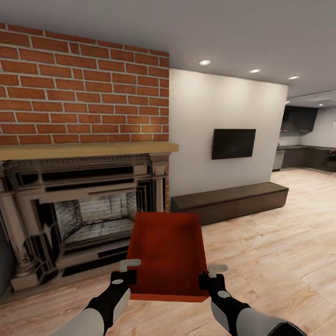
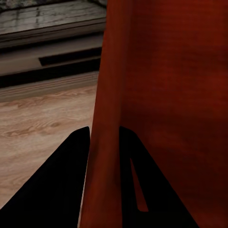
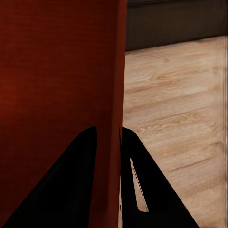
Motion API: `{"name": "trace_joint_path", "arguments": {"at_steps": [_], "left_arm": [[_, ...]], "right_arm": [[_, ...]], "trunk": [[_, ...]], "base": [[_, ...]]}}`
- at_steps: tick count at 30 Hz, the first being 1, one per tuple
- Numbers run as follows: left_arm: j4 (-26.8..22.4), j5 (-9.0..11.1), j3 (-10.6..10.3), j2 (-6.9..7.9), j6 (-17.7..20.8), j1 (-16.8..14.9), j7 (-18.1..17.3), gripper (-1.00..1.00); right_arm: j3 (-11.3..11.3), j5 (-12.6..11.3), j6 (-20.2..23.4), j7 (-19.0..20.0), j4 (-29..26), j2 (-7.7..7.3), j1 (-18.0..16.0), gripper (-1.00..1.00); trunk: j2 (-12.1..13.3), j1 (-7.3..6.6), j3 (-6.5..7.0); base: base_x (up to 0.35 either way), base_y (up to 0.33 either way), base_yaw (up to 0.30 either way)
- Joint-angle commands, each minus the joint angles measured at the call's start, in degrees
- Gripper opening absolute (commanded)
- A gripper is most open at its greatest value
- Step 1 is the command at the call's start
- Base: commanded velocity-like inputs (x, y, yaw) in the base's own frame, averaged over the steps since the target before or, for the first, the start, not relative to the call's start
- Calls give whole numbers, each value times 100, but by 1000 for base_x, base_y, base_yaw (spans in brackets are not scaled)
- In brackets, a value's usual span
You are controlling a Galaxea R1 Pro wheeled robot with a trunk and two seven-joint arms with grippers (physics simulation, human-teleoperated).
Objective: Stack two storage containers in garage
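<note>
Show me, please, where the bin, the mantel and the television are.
bin (image 1: 168, 254), head view, ribbed inner bottom.
mantel (image 1: 88, 150), head view, front edge of the wooden shelf.
television (image 1: 233, 143), head view, middle of the dark screen.

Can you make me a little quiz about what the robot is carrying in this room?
1. True or false: the orange-red plastic open-top bin rests on the light wood-plank floor.
2. What grips the bin's side walls?
3. The bin is in front of: A a red car, B a stone fireplace, C a sink.

Key: 1 false, it is held up. 2 the left gripper and right gripper, one wall each. 3 B.
</note>
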Motion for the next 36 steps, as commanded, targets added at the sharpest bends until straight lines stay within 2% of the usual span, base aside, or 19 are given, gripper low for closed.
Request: {"name": "trace_joint_path", "arguments": {"at_steps": [1, 21, 36], "left_arm": [[-187, -92, 154, 15, 27, -6, 47, -100], [-186, -92, 154, 15, 25, -6, 44, -100], [-187, -100, 154, 15, 26, -6, 43, -100]], "right_arm": [[-51, 1, 5, 16, 0, 1, -1, -100], [-50, 1, 2, 16, -2, 1, -1, -100], [-49, 1, 1, 16, 1, 1, -1, -100]], "trunk": [[-8, 1, -10], [-8, 1, -10], [-8, 1, -10]], "base": [[0, 0, -283], [10, 0, -283], [298, 0, -284]]}}
